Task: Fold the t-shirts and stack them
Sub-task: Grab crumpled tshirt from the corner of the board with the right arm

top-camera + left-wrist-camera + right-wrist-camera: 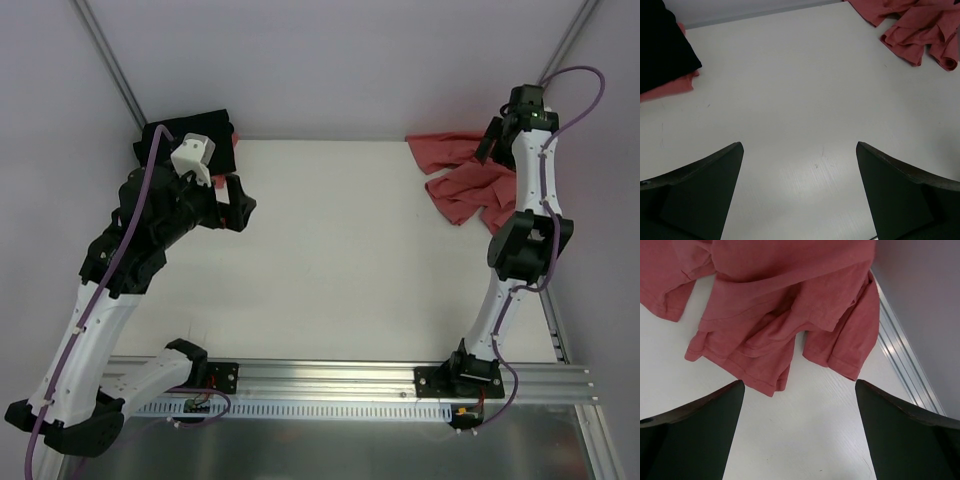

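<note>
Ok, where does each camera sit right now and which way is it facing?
Top: fixed above and behind the bases, looking down on the table; left arm, right arm show.
Left wrist: faces across the table toward its far right corner; open left hand at bottom, black shirt upper left.
Right wrist: looks down at the crumpled red shirt by the right edge; open right hand at bottom.
Shared: all three show that red shirt.
</note>
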Controlling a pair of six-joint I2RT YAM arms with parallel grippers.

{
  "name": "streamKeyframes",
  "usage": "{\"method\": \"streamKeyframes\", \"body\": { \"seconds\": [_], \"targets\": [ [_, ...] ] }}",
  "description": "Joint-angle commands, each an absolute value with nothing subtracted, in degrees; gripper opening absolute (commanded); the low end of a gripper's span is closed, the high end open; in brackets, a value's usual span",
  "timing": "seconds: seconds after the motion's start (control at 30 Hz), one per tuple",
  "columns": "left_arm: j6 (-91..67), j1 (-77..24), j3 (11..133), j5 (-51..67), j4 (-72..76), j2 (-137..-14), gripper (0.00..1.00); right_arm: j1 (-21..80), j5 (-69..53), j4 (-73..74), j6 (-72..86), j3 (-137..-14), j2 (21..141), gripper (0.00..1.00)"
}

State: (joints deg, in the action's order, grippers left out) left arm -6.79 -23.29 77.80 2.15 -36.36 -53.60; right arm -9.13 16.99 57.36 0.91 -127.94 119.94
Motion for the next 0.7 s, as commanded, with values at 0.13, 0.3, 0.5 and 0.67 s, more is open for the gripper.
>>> {"method": "streamKeyframes", "body": {
  "seconds": [0.13, 0.3, 0.5, 0.67],
  "targets": [
    [-8.61, -23.47, 77.96, 0.44, -36.74, -55.54, 0.99, -11.68, 12.92, 56.61, 2.02, -126.92, 125.85, 0.99],
    [-8.26, -23.55, 78.92, 0.35, -37.00, -57.57, 0.99, -14.23, 12.21, 54.14, 2.81, -125.68, 127.35, 0.99],
    [-7.74, -23.55, 80.06, 0.44, -38.06, -59.06, 0.99, -16.26, 12.75, 53.00, 2.64, -125.51, 129.63, 1.00],
    [-8.00, -23.55, 81.65, 0.35, -39.02, -60.82, 0.99, -16.87, 11.34, 52.30, 2.81, -125.51, 132.10, 0.91]
  ]
}}
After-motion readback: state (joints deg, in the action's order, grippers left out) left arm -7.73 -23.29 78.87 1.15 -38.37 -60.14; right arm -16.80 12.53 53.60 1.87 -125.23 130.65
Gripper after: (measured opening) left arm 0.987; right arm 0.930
